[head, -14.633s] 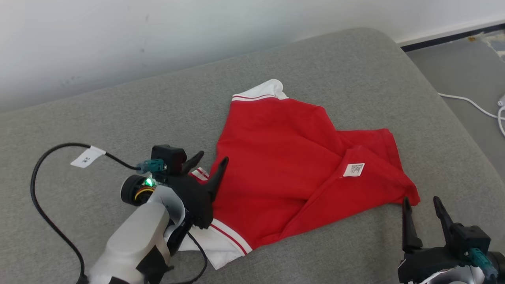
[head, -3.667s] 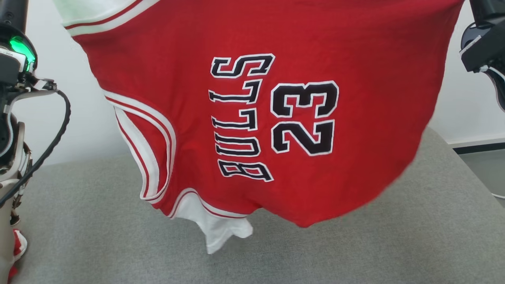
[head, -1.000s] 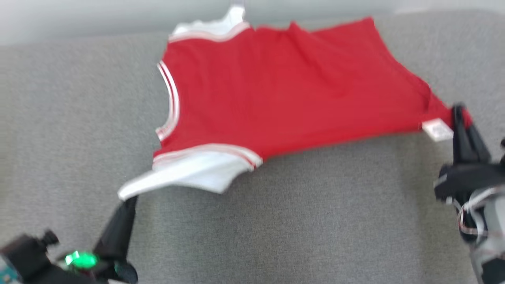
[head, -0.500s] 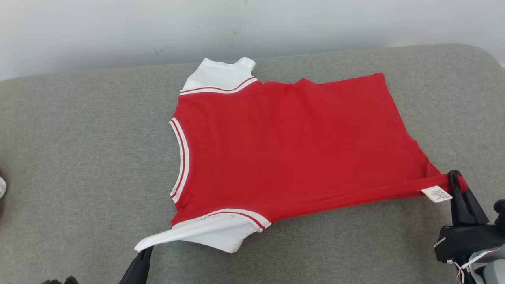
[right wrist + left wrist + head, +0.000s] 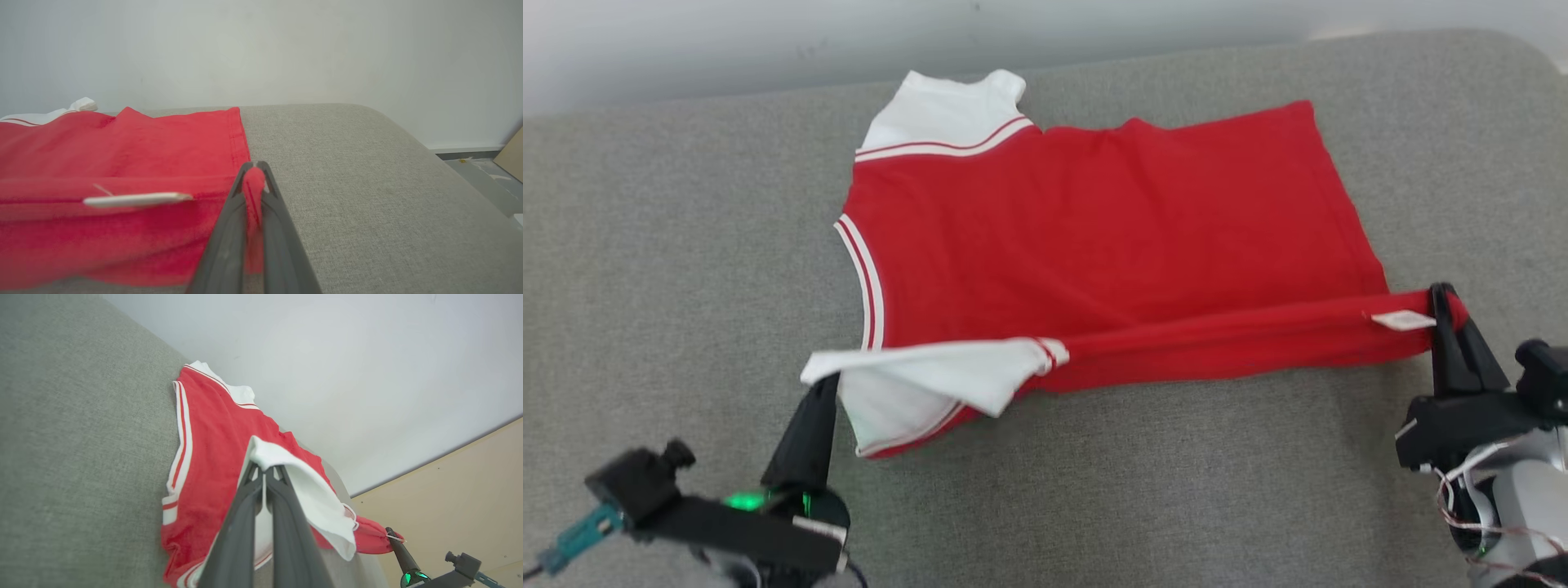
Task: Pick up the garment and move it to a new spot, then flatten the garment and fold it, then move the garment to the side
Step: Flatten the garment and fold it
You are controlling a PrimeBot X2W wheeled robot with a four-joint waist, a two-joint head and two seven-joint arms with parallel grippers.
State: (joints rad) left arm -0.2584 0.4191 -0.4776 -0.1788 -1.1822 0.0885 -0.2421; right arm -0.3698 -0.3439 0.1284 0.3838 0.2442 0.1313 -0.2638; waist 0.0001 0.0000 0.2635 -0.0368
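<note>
Red-and-white fabric jersey [image 5: 1094, 212]: fold apparently in hand. Left gripper [image 5: 822, 384] and right gripper [image 5: 1444, 296] pinch its near corners. Next, likely: carry both far, evenly.

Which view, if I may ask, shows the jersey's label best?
Head view: the label shows its flat face, fairly sharp. Right wrist view has it edge-on and blurred; left wrist view, a tiny sliver.

At the bottom centre of your frame, the right pincer [image 5: 254, 171] is clamped on a bunched red corner of the garment [image 5: 122, 147], whose red cloth covers the left half. You can see a white label [image 5: 137, 199] edge-on at centre left. The grey cushion [image 5: 347, 183] spreads right, below a pale wall [image 5: 261, 49].
</note>
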